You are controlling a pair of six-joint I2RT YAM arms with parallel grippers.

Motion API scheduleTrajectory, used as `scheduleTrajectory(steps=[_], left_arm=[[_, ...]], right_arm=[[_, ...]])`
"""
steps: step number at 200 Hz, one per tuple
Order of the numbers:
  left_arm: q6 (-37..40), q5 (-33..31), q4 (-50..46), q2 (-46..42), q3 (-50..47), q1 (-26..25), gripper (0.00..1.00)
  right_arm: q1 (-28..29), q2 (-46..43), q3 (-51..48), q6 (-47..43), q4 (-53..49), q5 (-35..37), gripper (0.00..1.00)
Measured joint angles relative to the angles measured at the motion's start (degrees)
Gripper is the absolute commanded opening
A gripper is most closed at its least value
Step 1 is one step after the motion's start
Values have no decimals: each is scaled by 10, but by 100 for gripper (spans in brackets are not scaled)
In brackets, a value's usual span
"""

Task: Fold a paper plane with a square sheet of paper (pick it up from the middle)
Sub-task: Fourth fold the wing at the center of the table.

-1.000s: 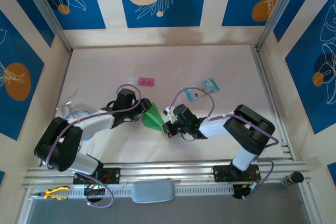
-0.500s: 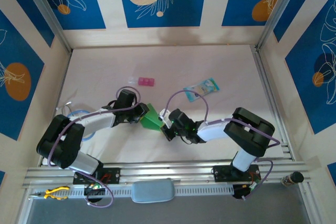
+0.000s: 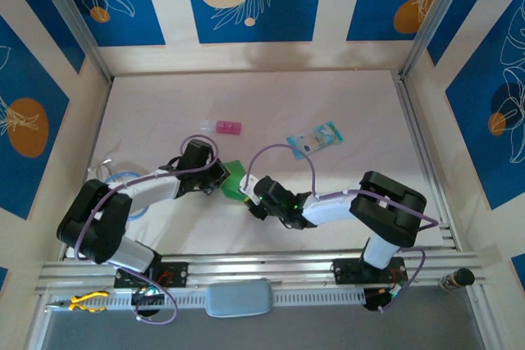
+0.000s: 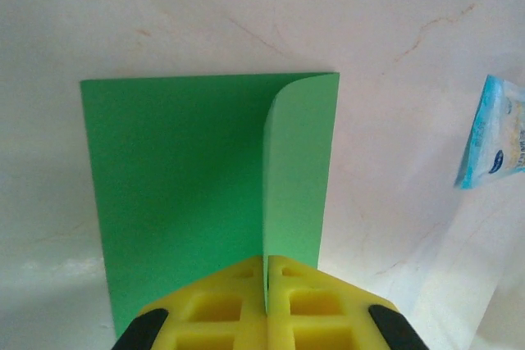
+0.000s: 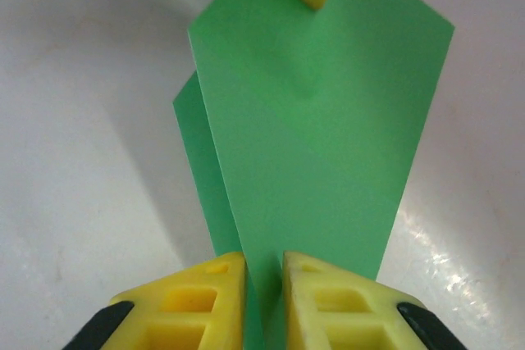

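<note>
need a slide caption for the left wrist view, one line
Left gripper pinching the folded flap of a green paper sheet on a pale table, blue packet at right.

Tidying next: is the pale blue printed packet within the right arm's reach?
Likely yes: bare table separates the right gripper from the pale blue printed packet, though green paper sits between its jaws.

Counter (image 3: 361, 104) inventory: 1 green sheet of paper (image 3: 235, 178), 1 pale blue packet (image 3: 315, 138), 1 pink block (image 3: 229, 127). Arms: 2, the left arm (image 3: 148, 190) and right arm (image 3: 336, 202), with 1 claw each, the left claw (image 4: 267, 284) and right claw (image 5: 264, 276). Past the near rail: 1 pair of yellow-handled pliers (image 3: 82, 302), 1 grey pad (image 3: 238, 297).
</note>
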Motion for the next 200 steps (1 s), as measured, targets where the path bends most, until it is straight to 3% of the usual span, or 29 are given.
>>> scheduleTrajectory(steps=[69, 131, 200], left_arm=[[-14, 3, 10, -5, -1, 0, 2], [-14, 3, 12, -7, -1, 0, 2], [-14, 3, 12, -7, -1, 0, 2]], right_arm=[[19, 14, 17, -28, -23, 61, 19], [19, 14, 17, -24, -40, 67, 10], [19, 14, 17, -17, -42, 78, 13]])
